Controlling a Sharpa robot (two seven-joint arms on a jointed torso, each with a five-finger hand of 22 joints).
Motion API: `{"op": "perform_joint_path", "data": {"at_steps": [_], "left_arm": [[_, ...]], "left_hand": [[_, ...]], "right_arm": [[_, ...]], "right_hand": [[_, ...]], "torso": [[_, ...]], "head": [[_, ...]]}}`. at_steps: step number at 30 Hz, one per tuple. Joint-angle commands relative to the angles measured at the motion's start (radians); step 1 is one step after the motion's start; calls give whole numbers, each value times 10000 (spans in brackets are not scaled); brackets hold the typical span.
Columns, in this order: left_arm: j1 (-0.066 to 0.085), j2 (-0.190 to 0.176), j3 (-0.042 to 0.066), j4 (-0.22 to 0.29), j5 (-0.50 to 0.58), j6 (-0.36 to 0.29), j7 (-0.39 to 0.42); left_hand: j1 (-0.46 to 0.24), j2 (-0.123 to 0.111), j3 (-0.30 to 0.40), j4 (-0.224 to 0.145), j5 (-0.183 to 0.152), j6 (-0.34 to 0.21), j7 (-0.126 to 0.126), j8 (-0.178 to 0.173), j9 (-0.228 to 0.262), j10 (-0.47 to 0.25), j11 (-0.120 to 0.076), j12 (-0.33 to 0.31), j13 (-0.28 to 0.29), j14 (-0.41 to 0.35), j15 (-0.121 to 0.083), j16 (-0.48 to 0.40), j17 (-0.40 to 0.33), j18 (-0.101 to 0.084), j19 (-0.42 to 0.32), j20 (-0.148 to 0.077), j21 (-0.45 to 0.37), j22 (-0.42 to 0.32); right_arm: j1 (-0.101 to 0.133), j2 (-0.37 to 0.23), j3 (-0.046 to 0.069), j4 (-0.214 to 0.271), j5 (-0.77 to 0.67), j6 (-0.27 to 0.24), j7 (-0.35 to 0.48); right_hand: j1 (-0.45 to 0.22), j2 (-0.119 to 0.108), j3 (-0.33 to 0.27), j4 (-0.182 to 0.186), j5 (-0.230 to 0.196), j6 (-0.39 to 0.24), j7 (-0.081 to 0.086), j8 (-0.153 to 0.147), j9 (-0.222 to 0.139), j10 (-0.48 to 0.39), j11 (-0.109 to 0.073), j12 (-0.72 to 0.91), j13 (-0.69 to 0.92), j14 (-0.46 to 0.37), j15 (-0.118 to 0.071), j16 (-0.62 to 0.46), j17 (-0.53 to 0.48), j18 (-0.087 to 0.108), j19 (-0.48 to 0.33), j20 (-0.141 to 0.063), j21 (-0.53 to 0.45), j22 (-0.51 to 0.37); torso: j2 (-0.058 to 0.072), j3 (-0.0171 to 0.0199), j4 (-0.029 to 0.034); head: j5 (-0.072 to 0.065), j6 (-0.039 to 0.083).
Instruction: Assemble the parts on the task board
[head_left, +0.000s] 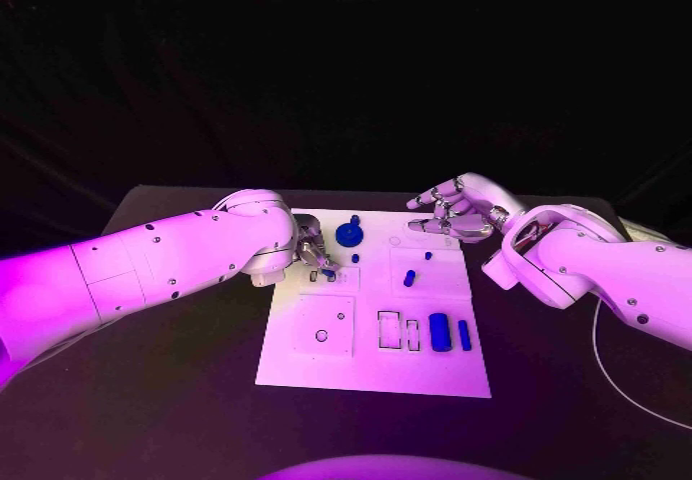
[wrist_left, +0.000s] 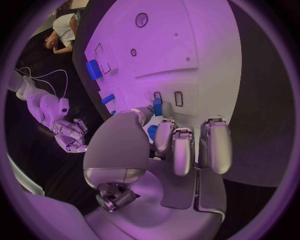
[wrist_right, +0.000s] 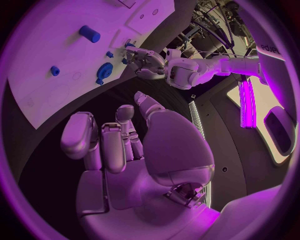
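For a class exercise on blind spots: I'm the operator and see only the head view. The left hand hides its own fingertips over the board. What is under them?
Observer: The left wrist view shows a small blue part at the thumb tip of the left hand, next to two rectangular slots in the board. I cannot tell if it is pinched.
Operator: Is the right hand carrying anything?
Observer: No. The right wrist view shows it bare, fingers apart, above the dark table.

Black table (head_left: 173, 400) under the white plate, dark and bare around it. Thin white cable (head_left: 613, 385) on the table near the right edge, curved in a loop. Same cable (wrist_left: 44, 75) in the left wrist view, again in loops.
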Motion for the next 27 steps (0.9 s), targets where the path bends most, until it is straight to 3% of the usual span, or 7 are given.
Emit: {"op": "perform_joint_path", "data": {"at_steps": [1,13,27], "left_arm": [[-25,20,-11,-3,-188,413,53],[-42,23,-18,-29,-264,970,2],[-109,13,-49,-6,-271,1084,8]], "left_hand": [[-67,46,1223,-1165,-17,24,-92,42,6,-21,17,-45,-18,1034,25,24,2632,-50,12,58,-1,491],[-97,16,1203,-1181,-23,16,-93,34,11,-87,18,-135,-127,1034,27,24,2632,-44,-3,58,-18,465],[-162,-34,1138,-1208,-31,21,-94,22,14,-86,18,-140,-130,1034,27,24,2632,-48,1,56,-13,480]], "right_arm": [[-8,7,1,3,-23,162,36],[-9,4,1,-5,-20,205,37],[-13,-2,0,-7,-17,268,42]], "right_hand": [[10,75,-50,23,34,85,-11,48,10,-60,-8,-58,-11,499,40,-32,-2,48,-63,0,-30,-16],[-13,83,-57,40,39,90,-10,49,11,-50,-7,-47,-5,500,41,-30,2,48,-61,0,-29,-13],[-24,86,-60,49,42,92,-11,50,11,-47,-6,-42,-4,501,41,-30,4,47,-59,0,-28,-10]], "torso": [[0,5,3],[0,4,5],[1,8,0]], "head": [[10,-18],[15,-50],[18,-77]]}}
